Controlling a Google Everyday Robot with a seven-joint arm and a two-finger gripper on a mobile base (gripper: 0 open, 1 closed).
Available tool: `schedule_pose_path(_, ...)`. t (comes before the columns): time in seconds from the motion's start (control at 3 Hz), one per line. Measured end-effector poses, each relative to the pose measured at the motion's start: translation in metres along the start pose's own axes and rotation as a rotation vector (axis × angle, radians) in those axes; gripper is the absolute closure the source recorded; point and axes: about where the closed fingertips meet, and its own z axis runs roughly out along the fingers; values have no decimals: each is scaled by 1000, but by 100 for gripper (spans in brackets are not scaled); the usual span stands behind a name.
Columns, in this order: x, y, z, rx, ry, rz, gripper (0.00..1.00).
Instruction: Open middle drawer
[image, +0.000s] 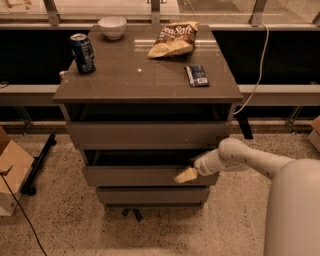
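Camera view looks down at one grey-brown cabinet (150, 85) with three drawer fronts, one under the other. The middle drawer (130, 176) is the second one down, and it sticks out a little, with a dark gap above its front. It is too dark in there to see what is in it. One gripper (186, 175) with a tan tip is at the top edge of this drawer front, near its right end, on one white arm (250, 160) that comes in from the right. The gripper is open, but it cannot be told if it has hold of anything. The top drawer (150, 134) has a taller front and a dark gap above it too. The bottom drawer (150, 195) looks the smallest. On the cabinet top sit four things: one white bowl (112, 26) at the back left with nothing seen in it, one blue can (82, 52) standing up near the left edge, one chip bag (174, 40) at the back, and one small blue packet (197, 75) lying flat on the right. The floor (60, 225) is pale and speckled. One cardboard box (12, 172) sits at the left, and one white cable (257, 75) hangs down at the right.
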Motion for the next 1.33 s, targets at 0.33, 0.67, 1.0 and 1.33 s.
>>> schedule_pose_path(0.33, 8, 3, -2, 23, 15, -10, 0)
schedule_pose_path(0.67, 19, 6, -6, 49, 51, -36, 1)
schedule_pose_path(1.0, 26, 7, -7, 39, 94, -60, 23)
schedule_pose_path(1.33, 38, 13, -8, 13, 157, -91, 46)
